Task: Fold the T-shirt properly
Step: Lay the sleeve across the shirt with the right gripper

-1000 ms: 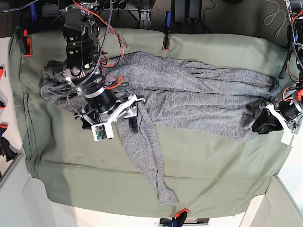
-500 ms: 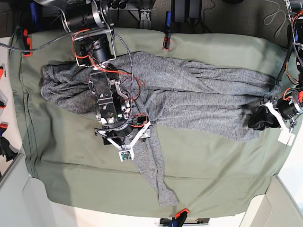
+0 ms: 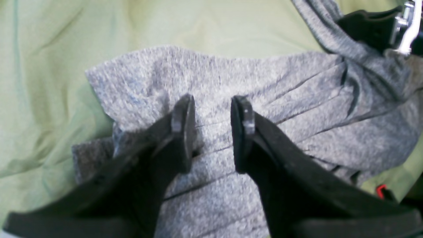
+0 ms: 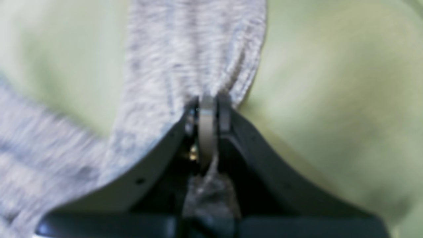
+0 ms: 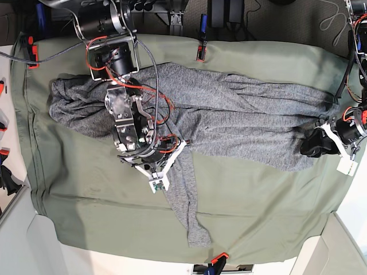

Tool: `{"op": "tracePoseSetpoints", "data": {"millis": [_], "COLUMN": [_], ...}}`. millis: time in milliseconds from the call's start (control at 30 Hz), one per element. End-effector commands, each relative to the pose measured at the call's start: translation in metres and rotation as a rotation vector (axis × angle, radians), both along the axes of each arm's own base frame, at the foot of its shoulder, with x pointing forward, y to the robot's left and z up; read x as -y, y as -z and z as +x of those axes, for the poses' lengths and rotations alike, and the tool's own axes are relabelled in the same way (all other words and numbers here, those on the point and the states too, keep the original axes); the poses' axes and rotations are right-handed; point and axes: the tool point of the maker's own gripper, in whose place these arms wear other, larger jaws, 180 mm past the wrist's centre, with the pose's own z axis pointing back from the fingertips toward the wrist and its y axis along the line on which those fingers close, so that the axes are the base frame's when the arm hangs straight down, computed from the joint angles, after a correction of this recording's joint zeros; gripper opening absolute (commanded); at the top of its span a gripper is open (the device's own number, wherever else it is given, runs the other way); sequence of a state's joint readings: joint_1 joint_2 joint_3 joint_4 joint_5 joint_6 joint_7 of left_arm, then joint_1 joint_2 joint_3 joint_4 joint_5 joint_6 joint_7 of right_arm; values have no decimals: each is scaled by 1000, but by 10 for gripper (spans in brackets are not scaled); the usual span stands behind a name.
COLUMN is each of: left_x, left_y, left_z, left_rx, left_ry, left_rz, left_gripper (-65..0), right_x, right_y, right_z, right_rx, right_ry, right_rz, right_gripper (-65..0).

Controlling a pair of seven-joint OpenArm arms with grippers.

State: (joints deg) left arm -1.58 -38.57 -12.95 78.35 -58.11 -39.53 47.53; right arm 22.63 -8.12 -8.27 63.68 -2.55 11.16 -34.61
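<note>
My right gripper [image 4: 211, 109] has its fingers pinching the heather-grey knit T-shirt [image 5: 229, 114] by its sleeve, trailing toward six o'clock on the olive-green cloth-covered bench [image 5: 275, 212]. I'd carry it flat, without bunching. Farther off, the left gripper [image 3: 210, 132] has spread fingers over the hem.
</note>
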Motion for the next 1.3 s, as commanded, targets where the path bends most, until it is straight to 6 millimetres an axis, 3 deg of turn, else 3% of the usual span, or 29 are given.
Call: {"op": "tracePoseSetpoints", "data": {"millis": [0,333,433,533,633,700,833,900,1133,1267], "left_x": [-5,-4,-4,-4,-4,-3,1,14,116,157], "left_y": [-22,-23,-23,-23,-23,-29,-55,-58,-33,-7], "left_z": [10,10,10,10,10,14,33,46,82,96], "left_rx": [67,68,68,68,71,97,226,253,312,261], "left_ry": [2,2,2,2,1,-4,-20,13,219,230], "left_rz": [-2,-6,-6,-6,-9,-26,-56,-21,93,87], "left_gripper": [-432,-432,-432,-432,-432,-416,-309,-292,-292,-292], "right_x": [-16,-83,-100,-102,-94,-90,-75,-62,20,60], "right_y": [-27,-81,-86,-80,-77,-79,-86,-93,-129,-126], "right_z": [6,-89,-115,-122,-117,-114,-107,-102,-83,-91], "right_rx": [78,193,198,174,158,170,207,236,379,367], "right_ry": [-34,-288,-356,-346,-280,-266,-204,-167,49,144], "right_rz": [51,155,176,180,171,153,105,73,-168,-267], "right_gripper": [-650,-650,-650,-635,-360,-274,-272,-272,-272,-272]}}
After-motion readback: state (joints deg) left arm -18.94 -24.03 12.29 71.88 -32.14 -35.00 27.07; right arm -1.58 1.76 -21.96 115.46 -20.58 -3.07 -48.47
